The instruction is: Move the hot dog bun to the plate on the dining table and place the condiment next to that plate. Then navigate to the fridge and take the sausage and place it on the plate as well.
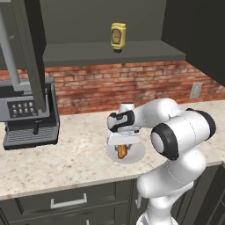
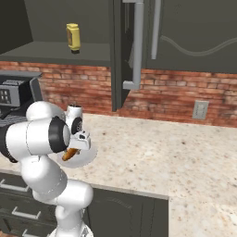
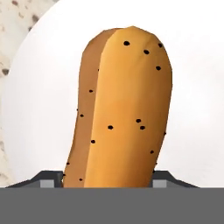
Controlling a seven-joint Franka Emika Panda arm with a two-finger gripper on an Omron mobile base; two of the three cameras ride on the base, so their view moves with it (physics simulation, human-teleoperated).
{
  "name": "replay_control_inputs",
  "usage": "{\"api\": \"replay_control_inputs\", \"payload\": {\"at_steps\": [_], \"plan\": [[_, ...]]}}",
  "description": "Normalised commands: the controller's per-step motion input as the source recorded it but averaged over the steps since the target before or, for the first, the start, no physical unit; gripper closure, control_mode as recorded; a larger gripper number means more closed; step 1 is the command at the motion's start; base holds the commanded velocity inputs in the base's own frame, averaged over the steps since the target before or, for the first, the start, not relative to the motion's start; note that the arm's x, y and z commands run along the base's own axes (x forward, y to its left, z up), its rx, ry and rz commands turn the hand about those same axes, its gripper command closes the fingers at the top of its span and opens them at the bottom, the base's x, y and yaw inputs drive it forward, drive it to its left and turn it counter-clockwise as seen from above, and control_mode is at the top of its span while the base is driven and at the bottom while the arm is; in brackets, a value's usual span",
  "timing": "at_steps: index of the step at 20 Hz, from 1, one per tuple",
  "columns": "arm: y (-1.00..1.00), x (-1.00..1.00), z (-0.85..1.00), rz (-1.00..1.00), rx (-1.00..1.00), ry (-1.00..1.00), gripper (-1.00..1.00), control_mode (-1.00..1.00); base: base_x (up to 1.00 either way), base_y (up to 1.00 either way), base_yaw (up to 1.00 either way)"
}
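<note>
A tan hot dog bun point(image 3: 122, 113) with dark seeds lies flat between my fingertips, just over a white plate point(image 3: 197, 109). The gripper point(image 1: 121, 147) points down at the plate point(image 1: 137, 154) on the stone counter and is shut on the bun point(image 1: 121, 152), with a finger against each of its sides. From the right, the bun point(image 2: 69, 154) pokes out under the hand point(image 2: 73, 149) above the plate point(image 2: 87, 157). The condiment, a yellow mustard bottle point(image 1: 117, 36), stands upright on the dark shelf above the brick wall point(image 2: 72, 36).
A grey coffee machine point(image 1: 28, 116) sits on the counter to the left point(image 2: 14, 95). An open cabinet door point(image 2: 134, 46) hangs over the counter's middle. A wall outlet point(image 2: 200, 110) is set in the brick. Drawers point(image 1: 68, 201) run below the counter edge.
</note>
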Motion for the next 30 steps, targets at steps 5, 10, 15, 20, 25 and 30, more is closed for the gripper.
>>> {"api": "replay_control_inputs", "payload": {"at_steps": [5, 10, 15, 20, 25, 30], "plan": [[-0.05, -0.38, 0.17, 0.0, 0.04, -0.18, 1.0, -1.0, 0.0, 0.0, 0.0], [-0.14, -0.57, 0.77, 0.0, 0.0, -0.16, 1.0, -1.0, 0.0, 0.0, 0.0], [-0.09, -0.54, 0.99, 0.0, 0.0, -0.11, 1.0, -1.0, 0.0, 0.0, 0.0], [-0.11, -0.56, 0.99, 0.0, 0.0, -0.09, 1.0, -1.0, 0.0, 0.0, 0.0], [-0.08, -0.6, 0.96, 0.0, 0.0, -0.03, 1.0, -1.0, 0.0, 0.0, 0.0], [-0.02, -0.51, 0.92, 0.0, 0.0, 0.0, 1.0, -1.0, 0.0, 0.0, 0.0]]}}
